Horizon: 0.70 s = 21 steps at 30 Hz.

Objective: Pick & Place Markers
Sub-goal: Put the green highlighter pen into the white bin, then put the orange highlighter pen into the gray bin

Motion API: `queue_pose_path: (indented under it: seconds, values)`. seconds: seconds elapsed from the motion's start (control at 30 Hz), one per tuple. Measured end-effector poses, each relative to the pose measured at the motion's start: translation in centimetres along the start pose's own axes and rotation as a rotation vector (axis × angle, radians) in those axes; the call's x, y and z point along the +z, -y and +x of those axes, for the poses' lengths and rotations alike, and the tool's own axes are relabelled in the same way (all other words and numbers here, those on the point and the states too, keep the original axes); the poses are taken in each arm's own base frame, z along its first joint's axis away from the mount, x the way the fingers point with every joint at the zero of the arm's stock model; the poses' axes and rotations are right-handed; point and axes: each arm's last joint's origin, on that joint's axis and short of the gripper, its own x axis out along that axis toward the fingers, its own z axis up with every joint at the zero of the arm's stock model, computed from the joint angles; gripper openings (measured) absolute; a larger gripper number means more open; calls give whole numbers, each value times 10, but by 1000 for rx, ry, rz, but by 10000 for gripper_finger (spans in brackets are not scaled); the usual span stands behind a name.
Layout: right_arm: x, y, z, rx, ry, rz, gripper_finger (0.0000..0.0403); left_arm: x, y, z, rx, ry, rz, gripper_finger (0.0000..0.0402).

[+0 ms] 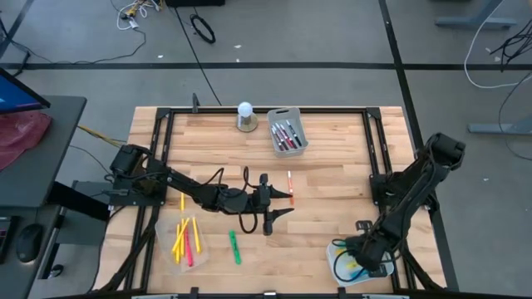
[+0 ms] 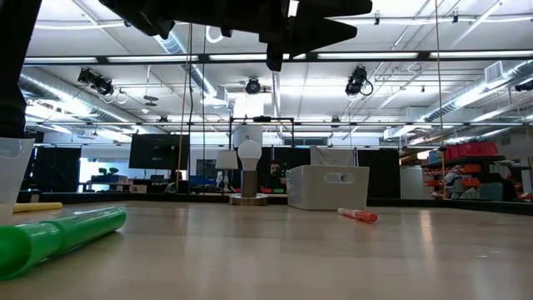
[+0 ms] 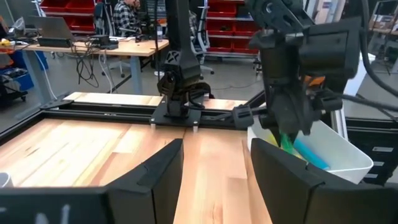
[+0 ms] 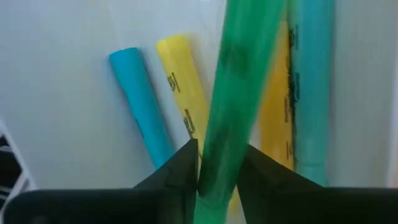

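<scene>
Right gripper (image 4: 217, 165) inside the white bin (image 1: 339, 252) at the counter's (image 1: 332, 208) near right corner, jaws around a green marker (image 4: 233, 99), left gripper (image 1: 280, 204) mid-counter, jaws apart, empty, beside an orange marker (image 1: 290, 184)

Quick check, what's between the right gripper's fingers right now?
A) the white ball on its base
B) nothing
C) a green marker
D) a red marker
C: in the right wrist view a green marker runs up from between the right gripper's two dark fingers, over a white bin that already holds yellow and blue markers; the left wrist view shows the same gripper poised over that bin with green at its tip.
</scene>
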Motion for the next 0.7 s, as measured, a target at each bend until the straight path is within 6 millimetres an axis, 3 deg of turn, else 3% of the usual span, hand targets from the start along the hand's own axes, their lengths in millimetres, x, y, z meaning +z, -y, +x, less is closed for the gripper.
queue_pose_path:
  seconds: [0.27, 0.5, 0.7]
  values:
    - [2, -1, -1, 20, -51, -13, 116, 0, 0, 0, 4, -2, 1, 195]
    - [15, -16, -49, 212, -83, 132, 90, 0, -4, 2, 15, -2, -15, 195]
    - [18, -11, -90, 238, 165, 64, 56, 0, -4, 2, 16, -4, -15, 195]
